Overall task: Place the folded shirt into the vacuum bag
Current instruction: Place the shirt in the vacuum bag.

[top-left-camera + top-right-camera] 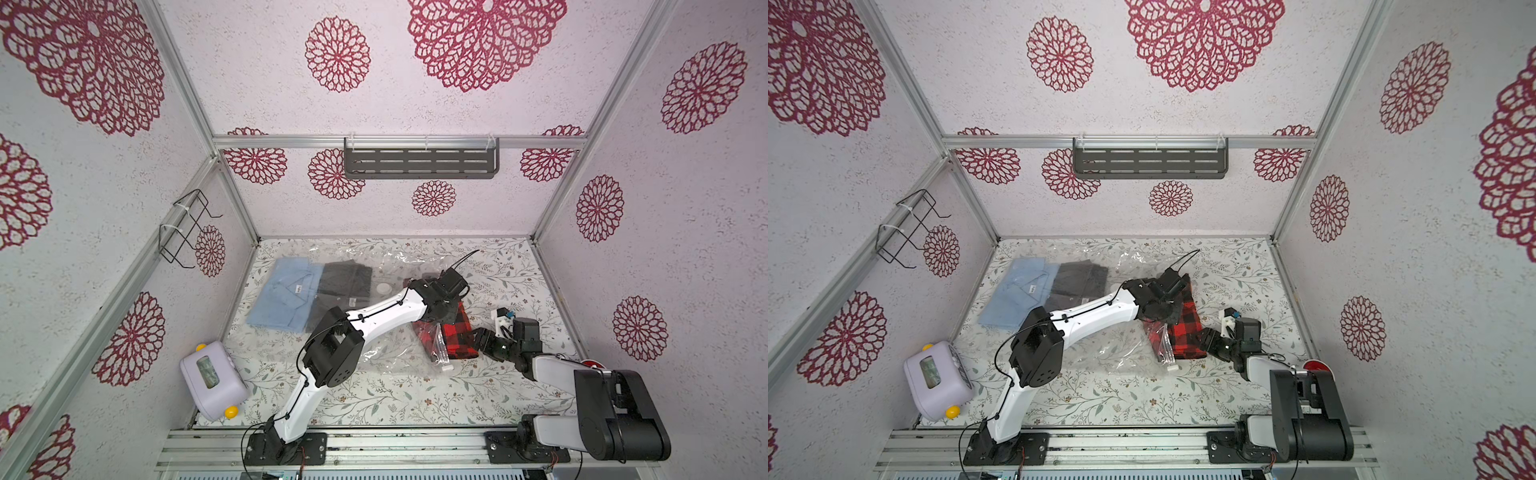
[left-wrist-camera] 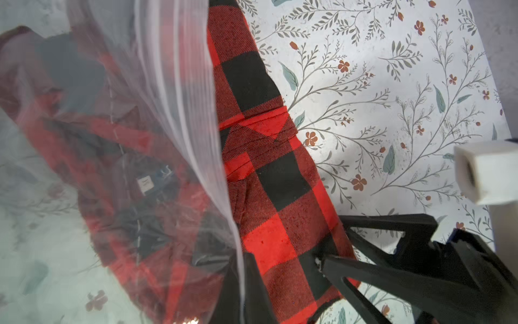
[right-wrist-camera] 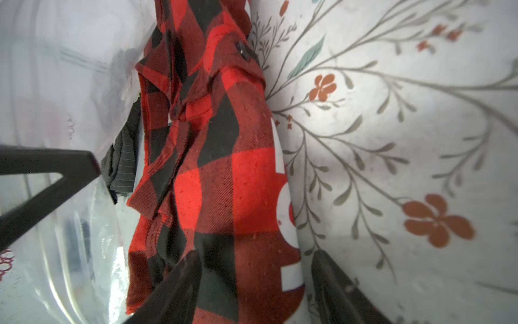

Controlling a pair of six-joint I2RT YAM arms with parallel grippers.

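1. Shows the left gripper (image 2: 242, 280) with its fingers pressed together, pinching the zip-strip edge of the vacuum bag (image 2: 168, 84) and holding that edge up above the cloth.
2. Shows the right gripper (image 3: 255, 254) with fingers (image 3: 179, 286) spread apart, set astride the near end of the folded shirt (image 3: 224, 182), one of them resting on the cloth.
3. Places the red-and-black checked shirt at the bag's mouth, toward the right of the table (image 2: 392, 84): half under clear plastic, half bare on the floral surface.
4. Presents the bag as crinkly, glossy clear plastic spread over mid-table, with a round white valve disc (image 1: 384, 287) on its face.
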